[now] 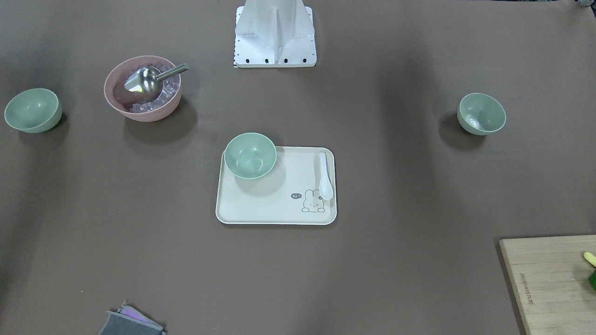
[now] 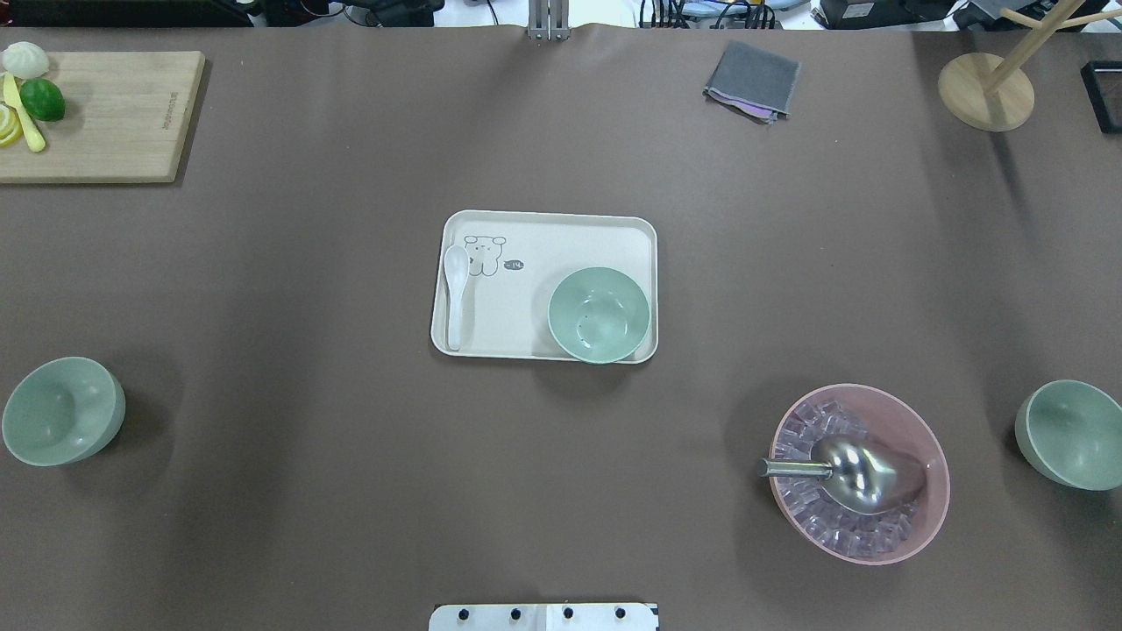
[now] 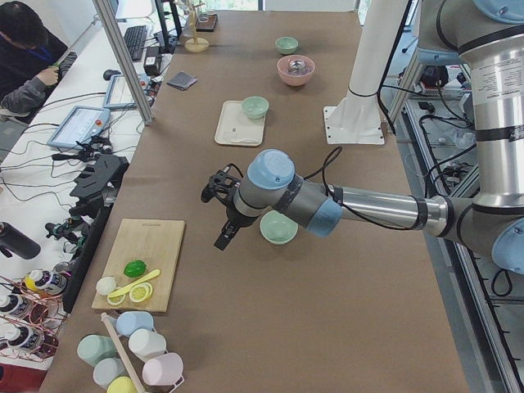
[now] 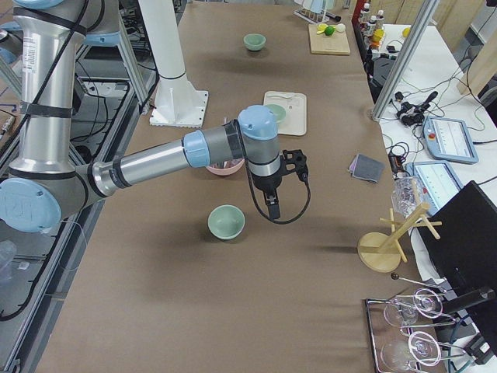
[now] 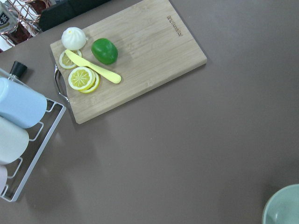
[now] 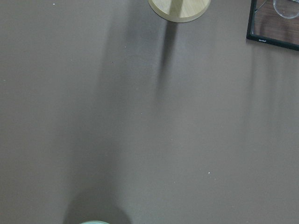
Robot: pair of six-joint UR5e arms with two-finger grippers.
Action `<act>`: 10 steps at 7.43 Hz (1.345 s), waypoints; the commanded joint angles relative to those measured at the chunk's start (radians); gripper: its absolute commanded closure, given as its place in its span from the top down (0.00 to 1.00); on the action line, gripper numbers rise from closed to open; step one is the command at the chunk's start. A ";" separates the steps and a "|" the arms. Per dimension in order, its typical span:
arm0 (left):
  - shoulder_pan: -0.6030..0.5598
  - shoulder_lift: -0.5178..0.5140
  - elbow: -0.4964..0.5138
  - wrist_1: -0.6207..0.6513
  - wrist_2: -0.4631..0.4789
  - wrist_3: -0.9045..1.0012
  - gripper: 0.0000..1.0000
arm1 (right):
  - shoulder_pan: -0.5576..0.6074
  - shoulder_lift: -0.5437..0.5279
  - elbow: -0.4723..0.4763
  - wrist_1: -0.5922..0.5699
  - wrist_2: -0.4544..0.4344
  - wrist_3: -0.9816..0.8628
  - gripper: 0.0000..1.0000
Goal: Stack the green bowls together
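Nothing stacked: left bowl [image 2: 63, 410] at the overhead view's lower left, middle bowl [image 2: 599, 315] on the tray [image 2: 561, 245], right bowl [image 2: 1071, 434] lower right; I can't tell if left claw [image 3: 222, 237] or right claw [image 4: 272, 211] is spread; I'd pinch the left bowl's rim, lifting level.

Right arm [image 4: 155, 165] over brown bench [image 4: 194, 311], gripper [image 4: 272, 208] hanging beside a green bowl [image 4: 226, 222], another green bowl [image 4: 279, 113] on tray [image 4: 294, 107] beyond.
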 commanded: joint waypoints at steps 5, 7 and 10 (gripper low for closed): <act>0.138 0.041 0.054 -0.104 -0.143 -0.209 0.99 | -0.001 -0.031 -0.031 0.002 0.000 0.002 1.00; 0.238 0.075 0.058 -0.167 -0.063 -0.344 0.99 | -0.001 -0.034 -0.030 0.002 0.001 0.002 1.00; 0.426 0.110 0.092 -0.308 0.094 -0.479 0.98 | -0.001 -0.046 -0.030 0.004 0.001 -0.001 1.00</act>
